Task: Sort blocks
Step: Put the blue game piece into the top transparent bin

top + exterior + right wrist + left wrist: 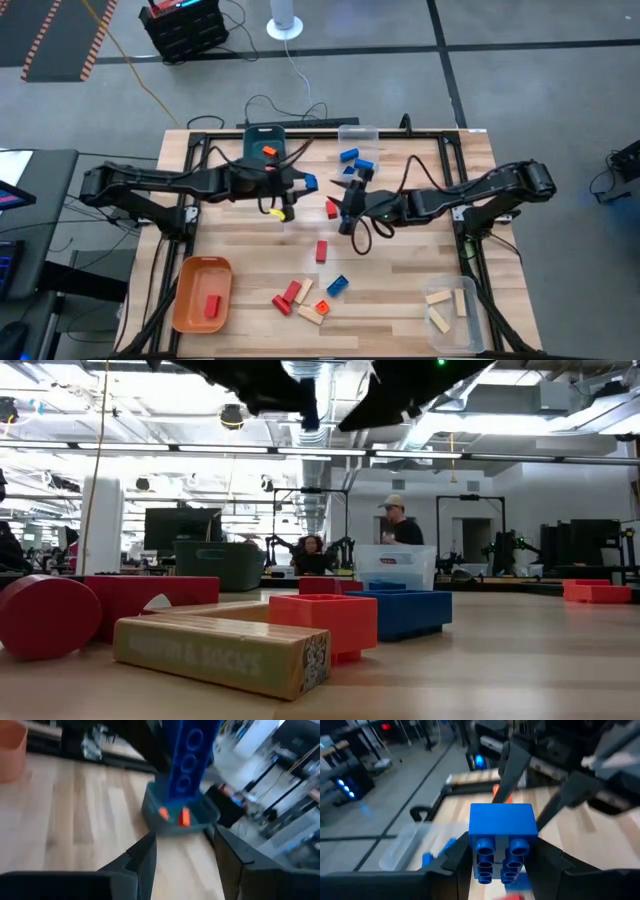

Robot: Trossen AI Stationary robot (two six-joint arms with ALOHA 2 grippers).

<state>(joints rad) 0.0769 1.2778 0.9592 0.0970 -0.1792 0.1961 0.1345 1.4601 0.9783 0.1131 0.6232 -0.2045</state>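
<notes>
Near the frame's centre, a blue block (310, 182) is clamped in the left gripper (303, 183), close to the empty, spread right gripper (350, 190); a collision could knock it loose.

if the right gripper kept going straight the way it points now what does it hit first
Probably the blue block held by the left gripper: it stands straight ahead of the open right gripper, with the teal bin of orange blocks behind it. Depth is unclear, so it might pass underneath.
</notes>
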